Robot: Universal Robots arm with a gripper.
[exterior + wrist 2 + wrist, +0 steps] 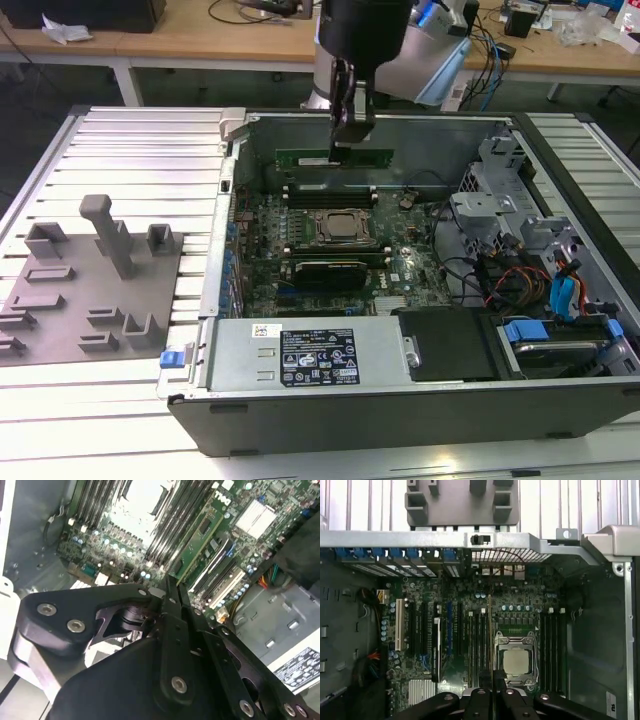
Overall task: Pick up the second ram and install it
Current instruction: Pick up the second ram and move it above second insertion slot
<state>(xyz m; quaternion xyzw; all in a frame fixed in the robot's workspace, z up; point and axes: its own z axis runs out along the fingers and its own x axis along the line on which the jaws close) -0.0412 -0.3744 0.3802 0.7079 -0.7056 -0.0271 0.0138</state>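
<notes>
Gripper [347, 145], closed on the second ram [300, 157], holds it level above the motherboard [400, 272].

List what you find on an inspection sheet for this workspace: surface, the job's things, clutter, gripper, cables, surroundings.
Surface: slatted table bearing an open computer case.
Job's things: green ram, held level above the motherboard, not seated.
Clutter: grey fixture with upright pegs, beside the case.
Gripper: gripper shut on the ram from above.
Cables: orange, blue and black leads at the case's end on the exterior view's right.
Surroundings: wooden benches behind the table.
</notes>
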